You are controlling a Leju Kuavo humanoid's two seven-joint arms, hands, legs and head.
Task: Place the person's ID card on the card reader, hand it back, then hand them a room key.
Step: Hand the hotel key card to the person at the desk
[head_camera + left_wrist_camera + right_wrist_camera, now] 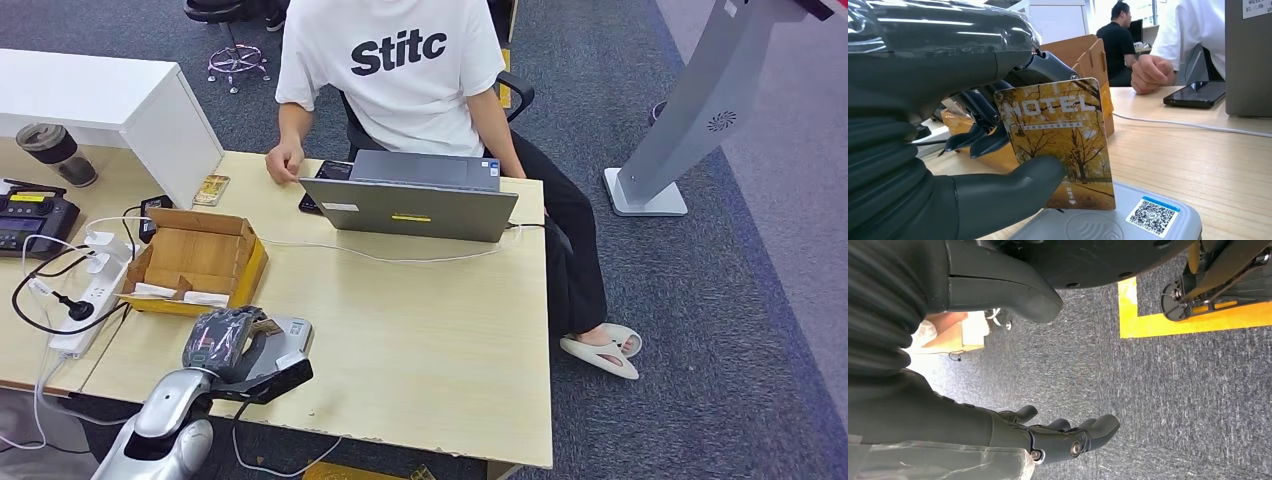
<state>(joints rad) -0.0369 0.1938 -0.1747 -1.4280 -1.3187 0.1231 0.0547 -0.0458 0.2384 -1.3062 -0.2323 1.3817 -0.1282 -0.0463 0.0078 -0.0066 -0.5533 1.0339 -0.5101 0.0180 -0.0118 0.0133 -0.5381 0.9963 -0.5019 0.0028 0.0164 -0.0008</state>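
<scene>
My left hand (pixel 222 340) pinches a yellow card (pixel 1058 140) printed "HOTEL" with autumn trees, thumb (pixel 1013 185) on its face. The card stands upright, its lower edge just over the grey card reader (pixel 1108 225), which carries a QR sticker. In the head view the reader (pixel 290 332) lies at the near left of the wooden table, partly under my hand. A second yellow card (pixel 211 190) lies at the far left of the table. The person's fist (pixel 285 165) rests on the far edge. My right hand (pixel 1063 435) hangs over carpet, fingers loosely apart, holding nothing.
A grey laptop (pixel 415 195) and a black phone (pixel 322 185) sit before the seated person. An open cardboard box (pixel 195 260) stands just beyond my left hand. A power strip with cables (pixel 85 290) lies to the left. A white cable (pixel 400 258) crosses the table.
</scene>
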